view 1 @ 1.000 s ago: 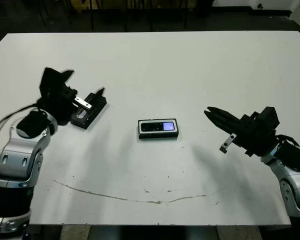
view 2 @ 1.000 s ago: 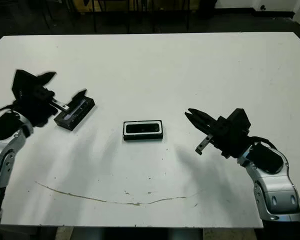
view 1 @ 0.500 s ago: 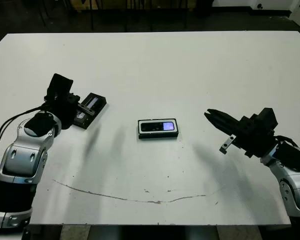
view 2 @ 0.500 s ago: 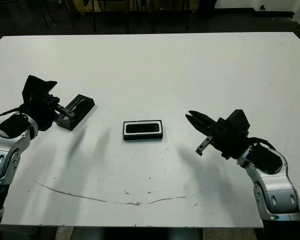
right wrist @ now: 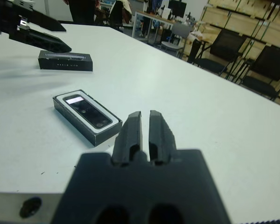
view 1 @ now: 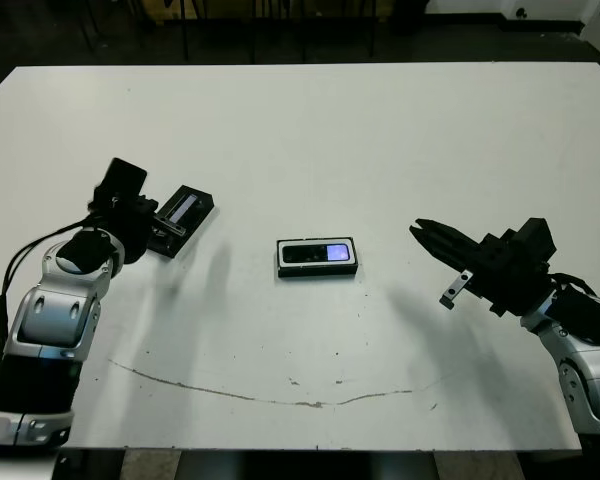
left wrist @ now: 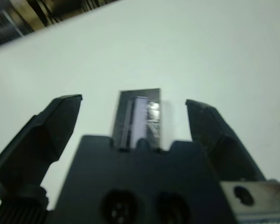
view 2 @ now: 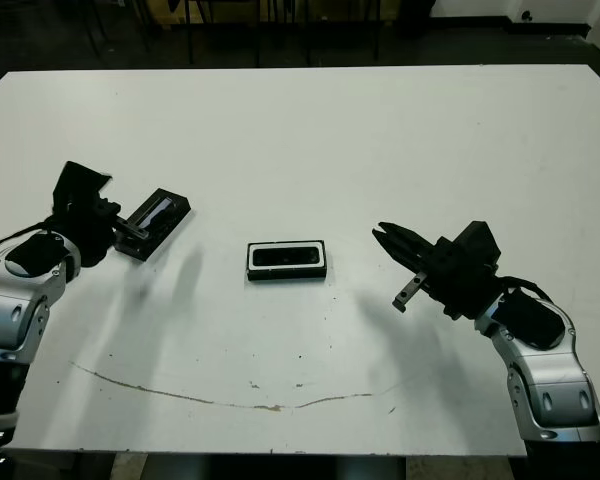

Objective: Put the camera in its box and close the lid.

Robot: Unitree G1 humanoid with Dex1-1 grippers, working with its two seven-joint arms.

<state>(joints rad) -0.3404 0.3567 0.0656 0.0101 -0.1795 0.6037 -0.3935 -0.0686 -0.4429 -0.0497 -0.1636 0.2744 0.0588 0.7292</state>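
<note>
Black camera (view 1: 317, 253) with bluish panel, white-lined black box (view 1: 317, 270), grey-striped black lid (view 1: 180, 217), white table (view 1: 380, 140).

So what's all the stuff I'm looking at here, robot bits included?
camera: one, black with a glowing bluish panel, lying inside the box at mid-table.
box: one, black walls with white lining, mid-table, open.
lid: one, black with a pale window strip, flat on the table's left part, off the box.
table: one, white, with a thin brownish streak near the front edge.
left gripper: one, black, fingers open either side of the lid.
right gripper: one, black, fingers closed, right of the box.
</note>
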